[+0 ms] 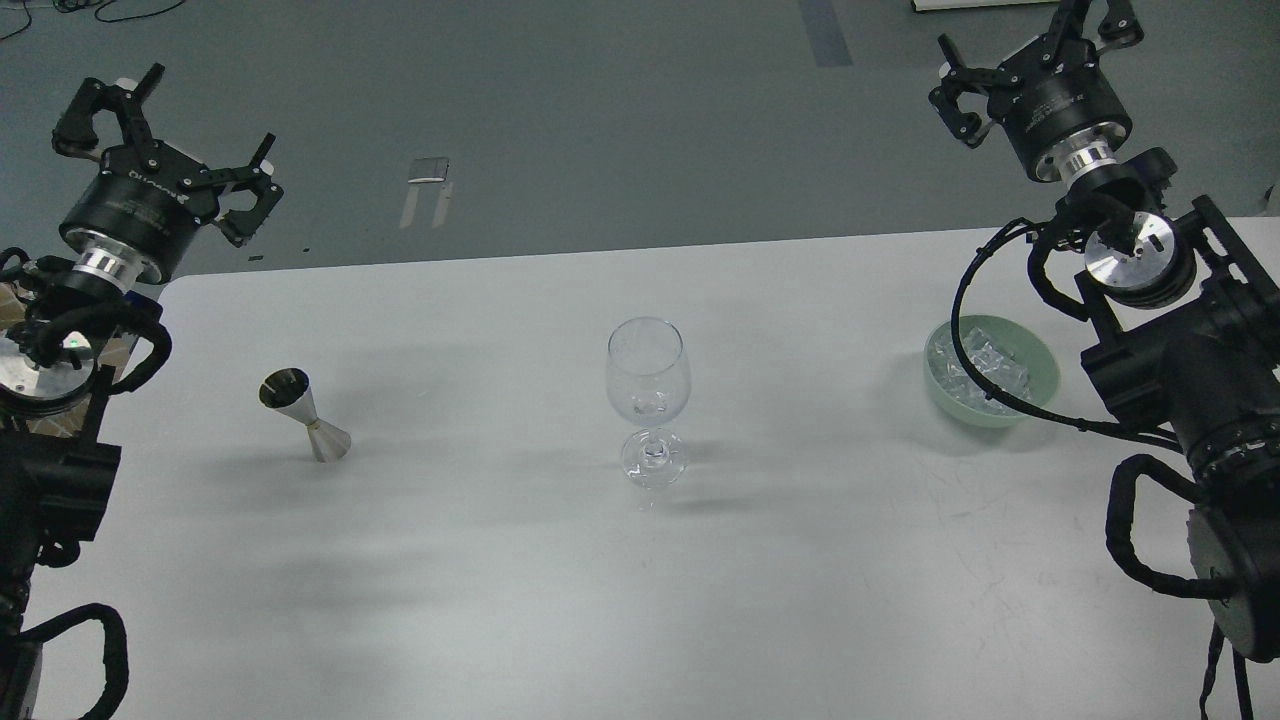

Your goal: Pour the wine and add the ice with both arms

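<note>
A clear wine glass [648, 385] stands upright at the table's middle; something small and clear lies at the bottom of its bowl, and I cannot tell wine from ice there. A steel jigger [303, 414] stands tilted at the left. Clear ice cubes [975, 367] fill a pale green bowl [1040, 385] at the right. My left gripper [165, 135] is open and empty, high beyond the table's far left corner. My right gripper [1035, 45] is open and empty, high beyond the far right edge, behind the bowl.
The white table [560, 560] has a rounded far left corner. A black cable of my right arm [965, 340] loops over the bowl's near side. Grey floor with a small metal plate [428, 170] lies beyond the table.
</note>
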Controlling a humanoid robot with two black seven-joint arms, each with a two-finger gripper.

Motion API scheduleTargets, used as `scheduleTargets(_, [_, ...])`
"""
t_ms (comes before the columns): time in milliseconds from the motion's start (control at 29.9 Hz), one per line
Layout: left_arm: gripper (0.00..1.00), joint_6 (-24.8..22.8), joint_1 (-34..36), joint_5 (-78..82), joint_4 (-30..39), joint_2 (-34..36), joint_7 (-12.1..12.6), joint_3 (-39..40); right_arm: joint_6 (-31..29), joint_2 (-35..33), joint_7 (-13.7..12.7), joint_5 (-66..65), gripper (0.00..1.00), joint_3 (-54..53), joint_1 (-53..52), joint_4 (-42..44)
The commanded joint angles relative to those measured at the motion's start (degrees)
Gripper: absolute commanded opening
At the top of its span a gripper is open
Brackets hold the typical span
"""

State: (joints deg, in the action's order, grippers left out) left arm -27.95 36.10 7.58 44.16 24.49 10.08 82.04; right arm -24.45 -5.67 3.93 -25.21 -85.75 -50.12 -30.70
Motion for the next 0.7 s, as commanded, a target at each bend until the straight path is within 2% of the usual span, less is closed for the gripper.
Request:
scheduleTargets(0, [0.98,-0.05,0.2,0.41,1.54,-0.67,-3.48,-0.12,0.02,-0.4,0.03,-0.01,1.0,-0.03,-0.16,-0.06])
scheduleTargets(67, [0.98,-0.05,0.38,1.64,2.07,-0.58,-3.93,-0.21,0.02,-0.57,0.03,-0.01,1.0,0.06,-0.16,-0.24])
scheduleTargets(200, [0.98,2.11,-0.15,3.31,4.0,-0.32,-2.0,-1.79,0.02,-0.66,0.12,0.08,1.0,0.06,0.37,-1.73])
scheduleTargets(267, [0.98,3.78,-1.02,3.23,8.73,2.22,-1.03,-3.81,0.02,-0.84,0.21,0.08,1.0,-0.03,1.42,-2.7])
scheduleTargets(334, [0.98,6.14,-5.66,2.7,15.49,7.66,-1.12,-3.73,0.02,-2.32,0.21,0.08,1.0,-0.03,3.35,-4.97])
scheduleTargets(468, [0.98,8.61,-9.81,2.08,23.94,10.23,-1.47,-2.24,0.19,-3.3,0.21,0.16,1.0,-0.12,5.73,-6.57])
scheduleTargets(534, [0.98,10.8,-14.62,1.65,30.95,12.42,-1.47,1.35,0.19,-3.65,0.21,0.16,1.0,-0.29,7.04,-6.92])
scheduleTargets(668, [0.98,11.78,-21.31,0.94,37.21,13.65,-1.38,6.1,0.19,-4.26,0.21,0.16,1.0,-0.56,8.27,-7.97])
